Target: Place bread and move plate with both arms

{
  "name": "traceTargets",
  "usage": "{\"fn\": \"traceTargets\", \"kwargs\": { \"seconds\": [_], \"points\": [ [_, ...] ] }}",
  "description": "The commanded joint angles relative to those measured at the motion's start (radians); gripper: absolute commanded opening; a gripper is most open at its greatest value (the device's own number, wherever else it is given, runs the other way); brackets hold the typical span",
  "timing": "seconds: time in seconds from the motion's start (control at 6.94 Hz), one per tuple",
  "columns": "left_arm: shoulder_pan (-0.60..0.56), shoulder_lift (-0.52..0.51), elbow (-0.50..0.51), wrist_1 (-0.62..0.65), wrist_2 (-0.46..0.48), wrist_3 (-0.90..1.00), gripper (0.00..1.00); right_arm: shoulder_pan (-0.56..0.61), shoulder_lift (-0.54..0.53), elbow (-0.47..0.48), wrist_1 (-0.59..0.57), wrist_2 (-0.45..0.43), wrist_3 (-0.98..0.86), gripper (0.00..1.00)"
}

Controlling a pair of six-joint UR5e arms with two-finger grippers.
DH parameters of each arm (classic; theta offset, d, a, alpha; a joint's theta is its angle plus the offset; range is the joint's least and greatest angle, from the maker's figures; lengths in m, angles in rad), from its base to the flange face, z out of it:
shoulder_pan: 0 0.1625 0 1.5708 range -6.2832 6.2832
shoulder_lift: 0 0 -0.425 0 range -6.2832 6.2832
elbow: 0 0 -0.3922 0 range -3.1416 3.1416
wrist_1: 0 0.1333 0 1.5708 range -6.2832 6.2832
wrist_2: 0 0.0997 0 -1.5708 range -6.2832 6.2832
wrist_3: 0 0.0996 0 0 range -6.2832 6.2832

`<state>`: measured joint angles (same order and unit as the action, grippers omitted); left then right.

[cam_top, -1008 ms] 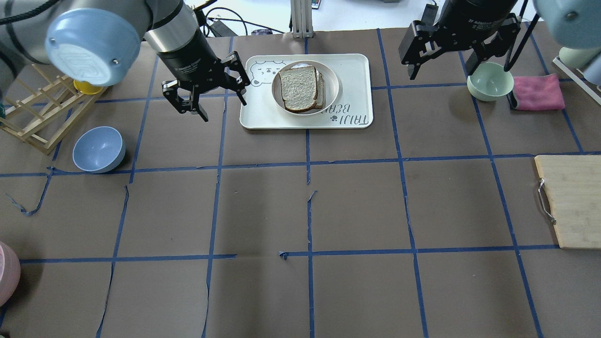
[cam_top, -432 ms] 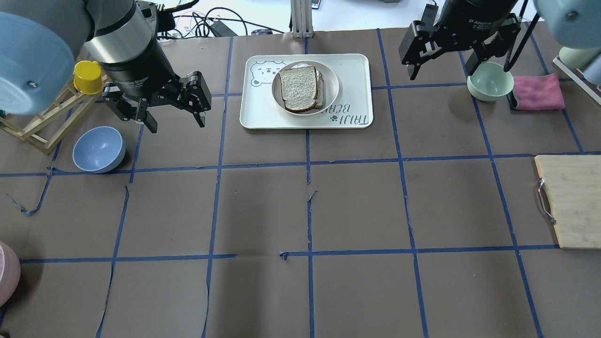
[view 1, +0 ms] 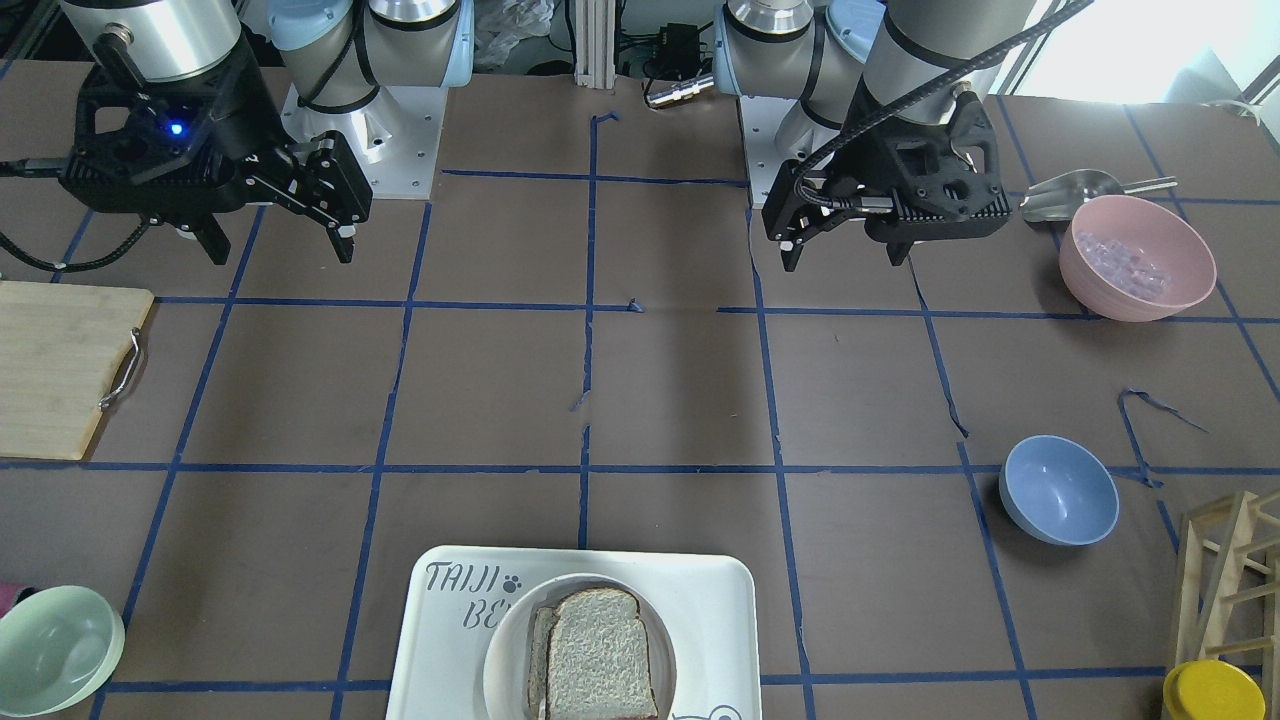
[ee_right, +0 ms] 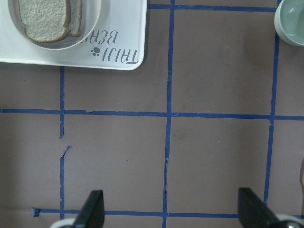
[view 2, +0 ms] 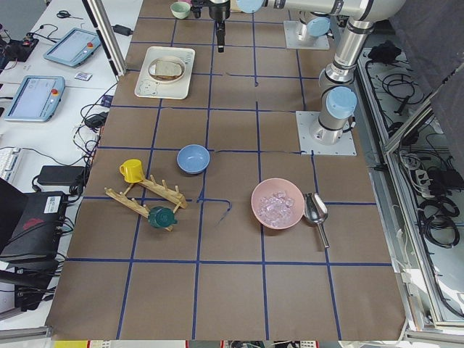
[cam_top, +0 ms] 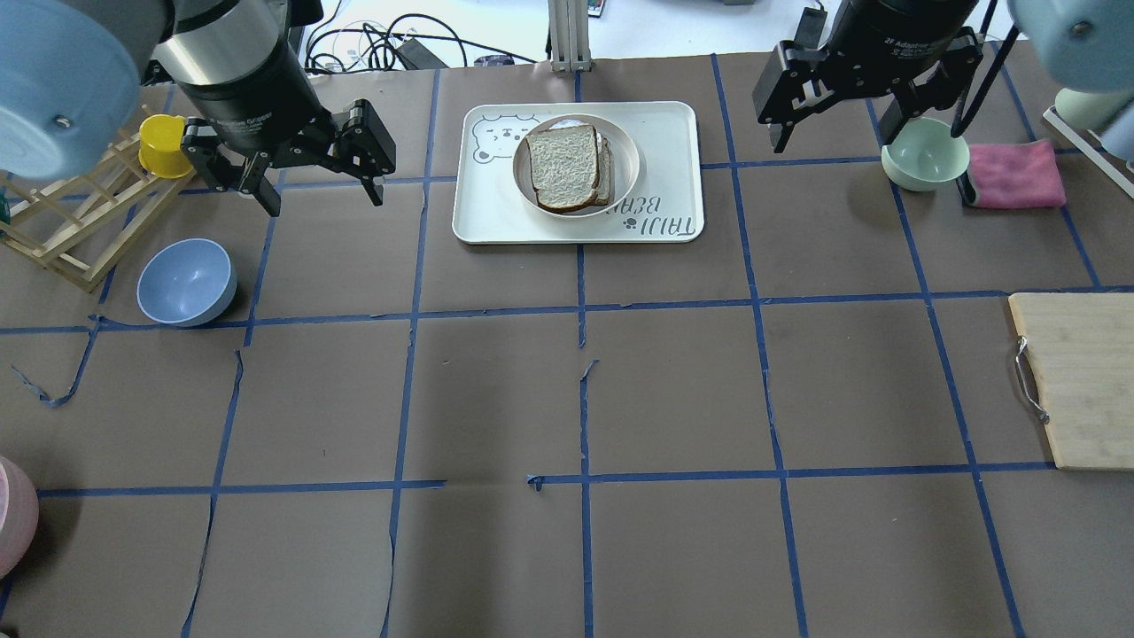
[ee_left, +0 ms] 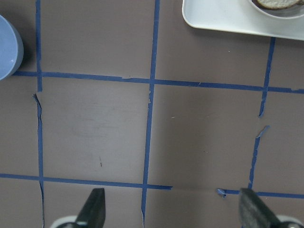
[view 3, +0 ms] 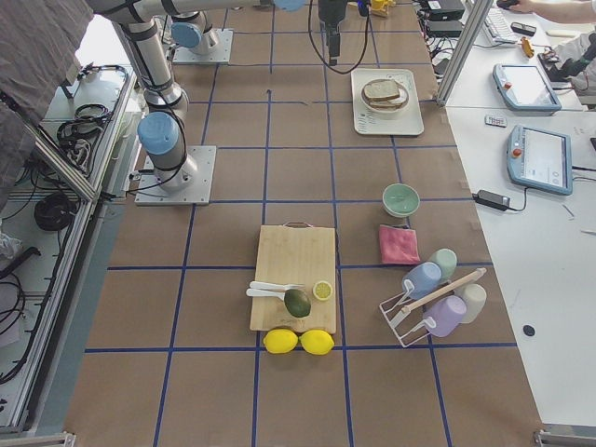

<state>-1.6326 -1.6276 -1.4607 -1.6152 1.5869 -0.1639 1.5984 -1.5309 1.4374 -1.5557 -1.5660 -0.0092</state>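
Observation:
The bread (cam_top: 563, 167) lies flat on the round cream plate (cam_top: 631, 164), partly over a smaller, paler slice (cam_top: 607, 168). The plate stands on the white "TAIJI BEAR" tray (cam_top: 673, 133) at the table's far middle. They also show in the front view, bread (view 1: 600, 655) on plate (view 1: 505, 640), and in the right wrist view, bread (ee_right: 45, 19). My left gripper (cam_top: 323, 199) is open and empty above the table, left of the tray. My right gripper (cam_top: 864, 124) is open and empty, right of the tray near the mint bowl (cam_top: 924, 152).
A blue bowl (cam_top: 186, 282) and a wooden rack (cam_top: 71, 221) with a yellow cup (cam_top: 164, 144) stand at the left. A pink cloth (cam_top: 1014, 173) and a cutting board (cam_top: 1076, 381) lie at the right. A pink bowl (view 1: 1137, 258) stands near the left arm's base.
My left gripper has moved left, away from the tray toward the wooden rack, staying open. The right arm, bread and plate have not moved.

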Motion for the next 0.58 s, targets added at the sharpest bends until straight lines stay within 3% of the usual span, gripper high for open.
{"fn": "traceTargets", "kwargs": {
  "seconds": [0.0,0.43],
  "points": [
    [0.0,-0.041,0.056,0.0,-0.001,-0.017,1.0,0.0,0.0,0.0,0.0,0.001,0.0,1.0],
    [-0.001,-0.034,0.054,-0.002,-0.001,-0.014,1.0,0.0,0.001,0.0,-0.001,0.001,-0.001,1.0]
  ]
}}
